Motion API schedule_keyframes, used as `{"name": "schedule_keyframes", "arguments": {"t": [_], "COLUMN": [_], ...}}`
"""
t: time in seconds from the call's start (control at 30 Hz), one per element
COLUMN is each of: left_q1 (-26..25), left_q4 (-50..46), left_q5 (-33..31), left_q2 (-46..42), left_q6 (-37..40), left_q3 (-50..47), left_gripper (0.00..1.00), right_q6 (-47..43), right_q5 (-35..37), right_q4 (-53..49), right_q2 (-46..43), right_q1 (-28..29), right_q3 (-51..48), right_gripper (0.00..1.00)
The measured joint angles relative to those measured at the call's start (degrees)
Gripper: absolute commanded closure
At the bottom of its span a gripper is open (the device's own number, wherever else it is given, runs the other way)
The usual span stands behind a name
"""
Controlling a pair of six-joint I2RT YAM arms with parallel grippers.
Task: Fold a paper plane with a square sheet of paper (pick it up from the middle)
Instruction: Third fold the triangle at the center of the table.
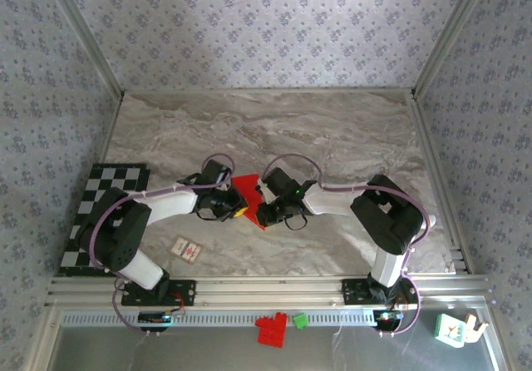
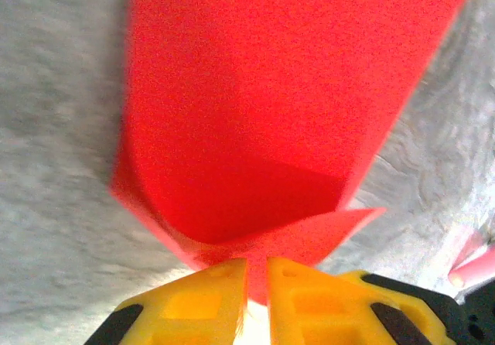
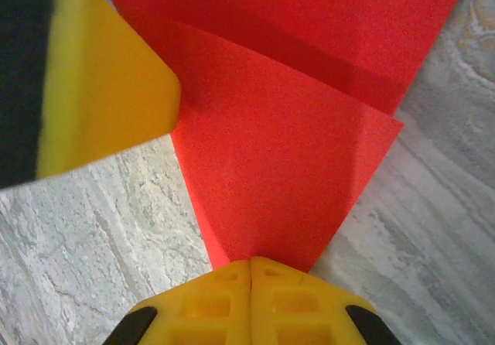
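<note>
**1. Position.** My left gripper (image 2: 257, 274) and my right gripper (image 3: 251, 274) meet nose to nose near the middle of the table (image 1: 332, 138), both arms bent inward from their bases. The red paper (image 1: 248, 186) sits between the two grippers, with its broad part on their far side.

**2. Right jaws.** These are pressed together, with no gap between the yellow fingertips (image 3: 298, 302). The narrow end of the red paper tapers down into the seam where they meet, and they pinch it there. From that point the paper fans out in overlapping layers. The upper layer ends in a straight slanted edge with a shadowed crease behind it.

**3. Left jaws.** The two yellow tips stand a narrow slit apart. A folded edge of the red paper runs down to that slit, and one flap curls up from the layer below. I cannot tell whether these jaws grip the paper or only touch it. In the right wrist view, one left finger (image 3: 100, 90), yellow with a black back, sits at the paper's left edge.

**4. Surroundings.** A checkered mat (image 1: 104, 213) lies at the table's left edge. A small white card (image 1: 186, 249) lies near the left arm, well apart from the paper. Red toy bricks (image 1: 271, 330) and a green brick (image 1: 300, 320) rest nearer than the arm bases.
</note>
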Motion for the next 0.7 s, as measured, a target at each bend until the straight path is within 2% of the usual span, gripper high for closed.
{"name": "schedule_keyframes", "arguments": {"t": [0.47, 0.7], "left_q1": [-2.47, -2.38], "left_q4": [0.42, -1.44], "left_q5": [-0.09, -2.29], "left_q2": [4.68, 5.01], "left_q6": [2.99, 4.09], "left_q3": [2.36, 2.95], "left_gripper": [0.86, 0.87], "right_q6": [0.59, 0.61], "right_q5": [0.42, 1.49], "right_q4": [-1.27, -2.25], "right_q2": [0.39, 0.87], "right_q1": [-0.02, 0.00], "right_q3": [0.92, 1.81], "right_gripper": [0.95, 0.95]}}
